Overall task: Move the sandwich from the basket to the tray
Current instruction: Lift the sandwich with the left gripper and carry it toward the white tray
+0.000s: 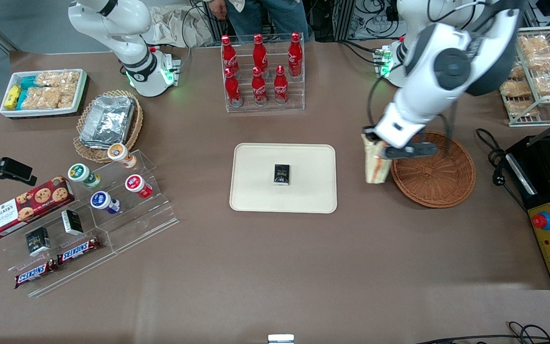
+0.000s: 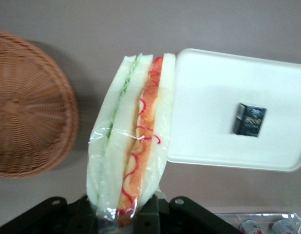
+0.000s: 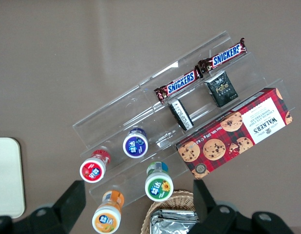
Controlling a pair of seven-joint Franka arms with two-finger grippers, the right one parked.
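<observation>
My left gripper [image 1: 376, 143] is shut on the sandwich [image 1: 375, 165], a plastic-wrapped wedge of white bread with red, orange and green filling [image 2: 133, 146]. It hangs in the air between the reddish-brown wicker basket [image 1: 435, 184] and the cream tray [image 1: 256, 191], just off the basket's rim. The basket [image 2: 28, 107] holds nothing. In the wrist view the sandwich's tip overlaps the tray [image 2: 209, 122] edge. The black fingers [image 2: 165, 214] clamp the wedge's wide end.
A small black box [image 1: 282, 174] lies in the middle of the tray [image 2: 249, 120]. A rack of red cola bottles [image 1: 260, 71] stands farther from the front camera. A yellow panel with a red button [image 1: 549, 229] sits on the front of the black appliance at the table's right edge.
</observation>
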